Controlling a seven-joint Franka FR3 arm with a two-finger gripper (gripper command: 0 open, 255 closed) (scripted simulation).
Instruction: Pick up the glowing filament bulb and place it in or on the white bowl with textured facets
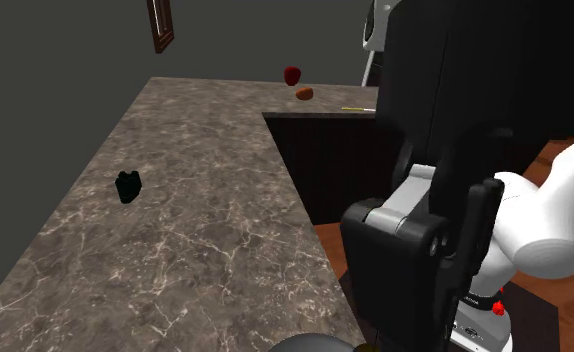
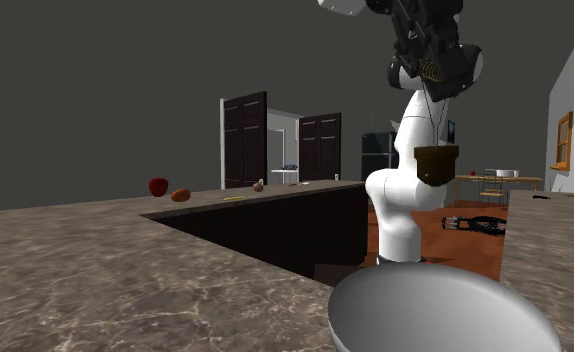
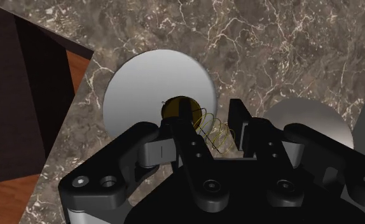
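Note:
My gripper [image 3: 214, 121] is shut on the filament bulb [image 3: 175, 108]. Its coiled golden filament sits between the fingers [image 3: 186, 118], and its brown base points away from the hand. Straight below it lies a round pale grey bowl [image 3: 143, 89] on the marble counter. In the second exterior view the gripper [image 2: 430, 70] hangs high, the bulb's brown base [image 2: 437, 163] dangling under it, well above the bowl [image 2: 445, 310] in the foreground. In the shoulder view the bowl's rim [image 1: 310, 343] peeks in at the bottom edge beneath the black hand.
A second pale round dish [image 3: 308, 121] lies beside the bowl. A small dark object [image 1: 127, 186] stands on the counter [image 1: 195, 240]. A red fruit [image 1: 292, 75], a brown lump [image 1: 305, 93] and a thin yellow stick [image 1: 358, 108] sit at the far end. A dark recess [image 1: 325, 160] cuts into the counter.

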